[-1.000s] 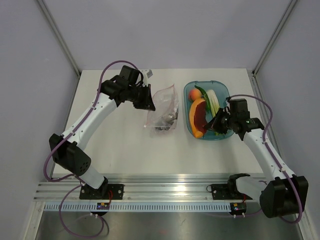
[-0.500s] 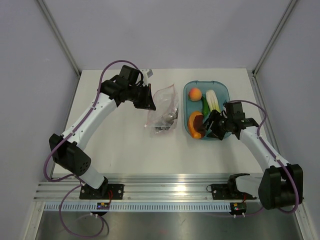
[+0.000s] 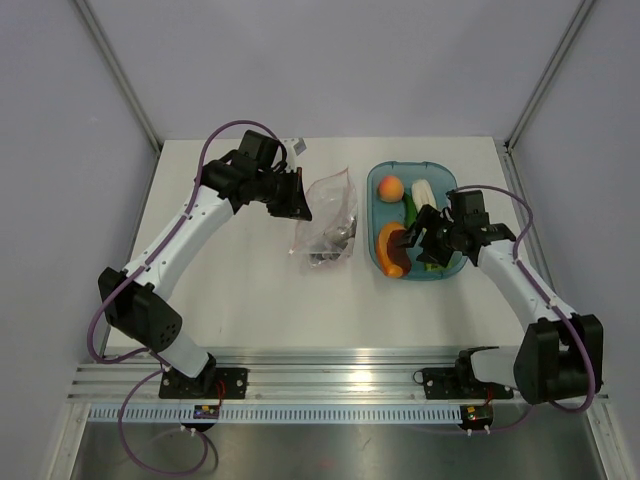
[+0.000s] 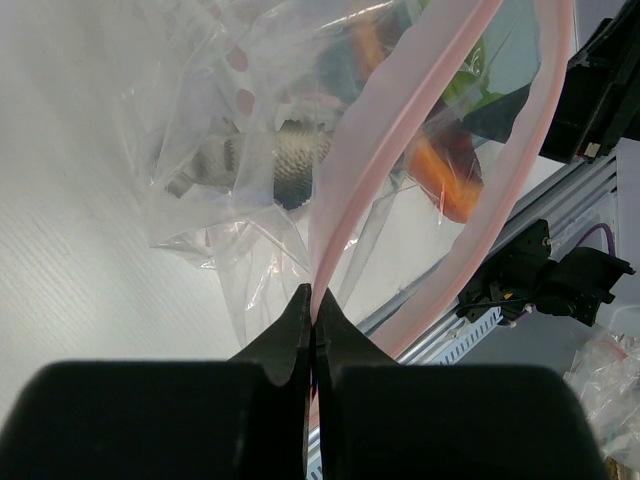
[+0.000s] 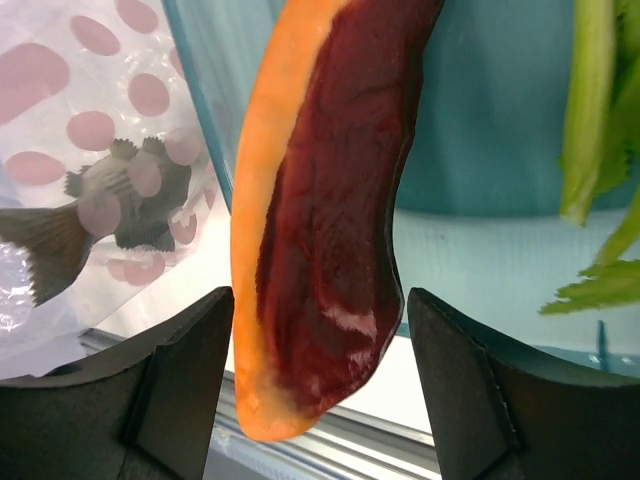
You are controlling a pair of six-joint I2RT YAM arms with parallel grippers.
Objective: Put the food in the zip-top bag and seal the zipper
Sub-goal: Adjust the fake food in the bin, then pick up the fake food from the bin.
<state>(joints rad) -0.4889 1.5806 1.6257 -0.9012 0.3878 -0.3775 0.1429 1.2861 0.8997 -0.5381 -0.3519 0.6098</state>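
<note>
Here the left gripper (image 4: 312, 300) is pinched tight on the pink zipper (image 4: 400, 140) of the zip-top bag (image 3: 330, 215), which lies on the table (image 3: 240, 290) beside the teal tray (image 3: 446, 178). The right gripper (image 5: 318, 305) stands wide, one jaw on either side of the orange-and-red wedge (image 5: 320, 180) at the tray's bag-side edge.

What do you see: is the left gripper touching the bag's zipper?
Touching. The left wrist view shows the left gripper pinched shut on the pink zipper strip.
</note>
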